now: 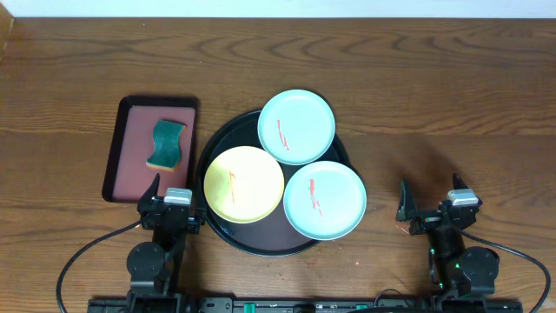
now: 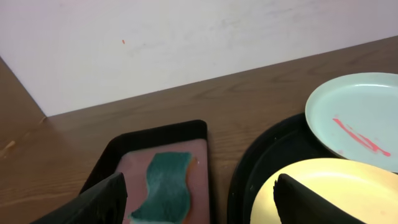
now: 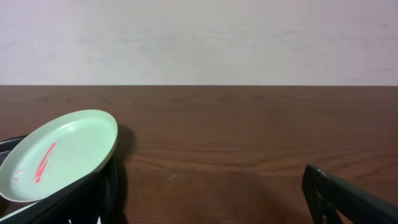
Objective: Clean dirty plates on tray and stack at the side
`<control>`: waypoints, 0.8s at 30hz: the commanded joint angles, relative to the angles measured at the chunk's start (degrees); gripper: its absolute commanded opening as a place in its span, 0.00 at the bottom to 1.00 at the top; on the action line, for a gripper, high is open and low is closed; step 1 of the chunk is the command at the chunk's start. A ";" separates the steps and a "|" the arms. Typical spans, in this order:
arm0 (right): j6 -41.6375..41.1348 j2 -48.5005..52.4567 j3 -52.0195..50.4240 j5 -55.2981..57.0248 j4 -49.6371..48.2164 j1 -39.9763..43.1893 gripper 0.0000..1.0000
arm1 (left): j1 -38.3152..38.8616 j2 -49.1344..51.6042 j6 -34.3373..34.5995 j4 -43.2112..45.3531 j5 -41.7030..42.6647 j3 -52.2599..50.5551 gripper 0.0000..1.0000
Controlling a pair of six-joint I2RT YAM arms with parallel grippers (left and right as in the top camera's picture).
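Evidently at start: three smeared plates (image 1: 295, 126) on black tray (image 1: 261, 244), sponge (image 1: 166, 145) untouched, nothing stacked aside. Empty, jaws wide: left gripper (image 1: 167, 194), right gripper (image 1: 432, 204).

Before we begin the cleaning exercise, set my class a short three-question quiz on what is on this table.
1. How many plates lie on the black tray?
2. What does the sponge rest on? A. the black tray B. the dark-red tray C. the bare table
3. True or false: every plate is clean.

Key: 1. three; 2. B; 3. false, since red smears show on them.
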State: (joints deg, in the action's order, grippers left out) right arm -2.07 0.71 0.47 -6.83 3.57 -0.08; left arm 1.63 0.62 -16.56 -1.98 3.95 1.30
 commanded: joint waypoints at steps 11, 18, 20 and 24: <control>0.42 -0.07 -0.15 -3.82 -4.37 0.00 0.99 | 0.22 -0.33 -0.33 0.52 3.61 -1.05 0.76; -2.62 0.50 2.84 -7.41 -6.86 0.00 0.99 | 0.22 0.92 -0.24 2.47 6.62 4.52 0.76; -2.60 1.44 5.09 -8.37 -6.78 0.00 0.99 | 0.22 2.95 0.17 1.31 7.50 7.78 0.76; -2.60 5.60 10.82 -10.12 -6.40 0.00 0.99 | 0.22 8.96 3.93 -0.26 7.74 14.12 0.76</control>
State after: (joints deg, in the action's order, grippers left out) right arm -3.64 3.44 5.56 -14.26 -2.83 -0.08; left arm 1.63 5.39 -15.84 -1.83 9.82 8.78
